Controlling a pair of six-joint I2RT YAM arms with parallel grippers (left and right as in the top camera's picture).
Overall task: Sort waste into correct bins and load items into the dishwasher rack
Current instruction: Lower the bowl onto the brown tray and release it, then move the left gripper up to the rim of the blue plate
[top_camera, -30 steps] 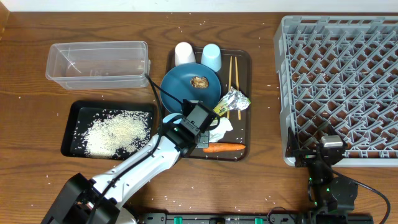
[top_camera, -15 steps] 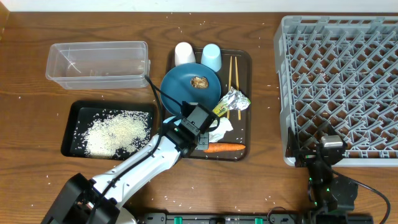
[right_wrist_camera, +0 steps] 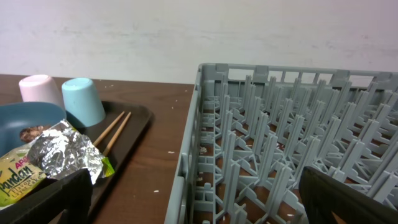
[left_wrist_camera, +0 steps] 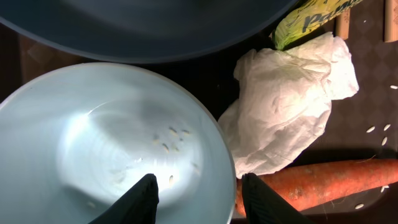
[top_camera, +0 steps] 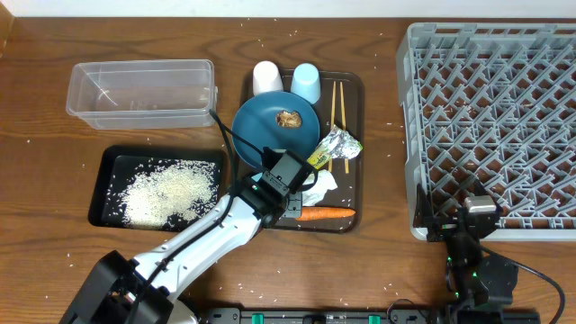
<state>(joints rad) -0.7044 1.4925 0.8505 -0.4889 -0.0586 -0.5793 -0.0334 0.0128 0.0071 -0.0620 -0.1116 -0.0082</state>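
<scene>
left gripper (left_wrist_camera: 198,198) jaws apart astride light blue bowl (left_wrist_camera: 93,143) rim, seen only in wrist view | overhead: left arm (top_camera: 216,229) hides it | tissue (left_wrist_camera: 286,106), carrot (left_wrist_camera: 323,183) just right of jaws | right gripper (right_wrist_camera: 196,200) spread wide, empty, rack (right_wrist_camera: 280,124) ahead

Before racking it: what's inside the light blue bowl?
A few rice grains lie in the bowl, nothing else visible; the jaws cover a little of its near edge.

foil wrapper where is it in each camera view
overhead: foil wrapper centre, just right of the dark blue plate
left wrist: top right corner, only its yellow-green edge
right wrist: lower left, crinkled silver
shared landmark: the dark blue plate beside it in all three
</scene>
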